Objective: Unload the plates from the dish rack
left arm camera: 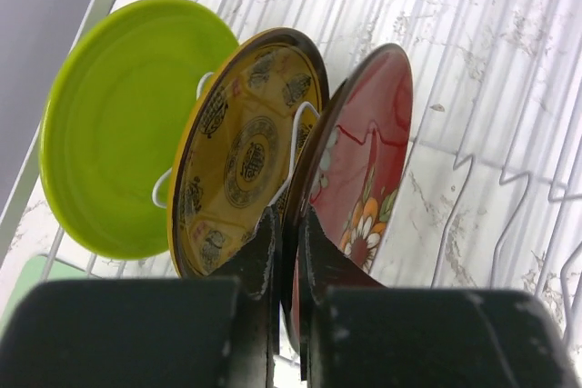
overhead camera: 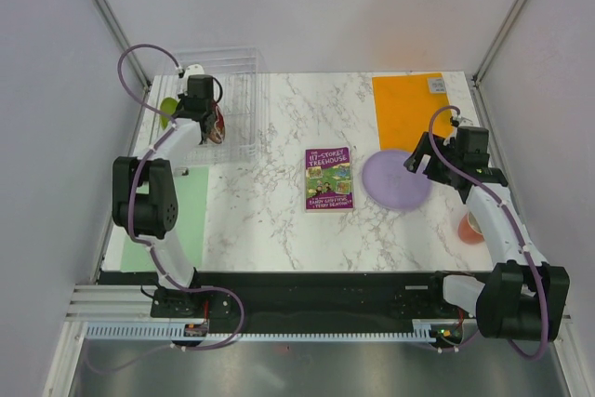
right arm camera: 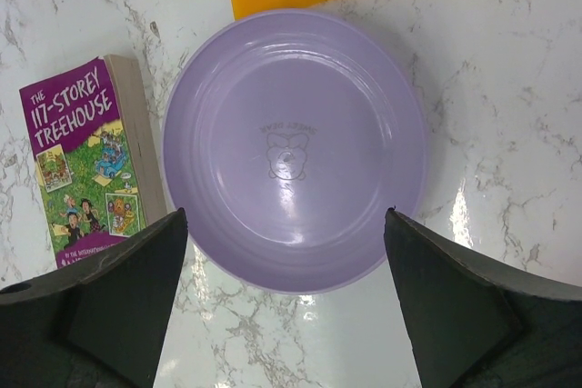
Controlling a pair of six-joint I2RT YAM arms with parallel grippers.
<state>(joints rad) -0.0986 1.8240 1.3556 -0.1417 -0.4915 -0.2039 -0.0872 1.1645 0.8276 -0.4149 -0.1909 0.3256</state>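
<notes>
In the clear dish rack [overhead camera: 237, 72] at the back left, three plates stand on edge: lime green [left arm camera: 118, 124], yellow patterned [left arm camera: 241, 156] and dark red patterned [left arm camera: 364, 161]. My left gripper [left arm camera: 289, 224] is shut on the near rim of the dark red plate, one finger on each face. The large lavender plate [right arm camera: 296, 147] lies flat on the marble table, right of centre [overhead camera: 396, 178]. My right gripper [right arm camera: 285, 213] hovers over its right edge, open and holding nothing.
A purple book [overhead camera: 328, 178] lies just left of the lavender plate. A flat orange mat [overhead camera: 409, 109] is behind that plate, an orange-pink cup [overhead camera: 469, 227] sits by the right arm, and a pale green mat [overhead camera: 177, 216] lies front left.
</notes>
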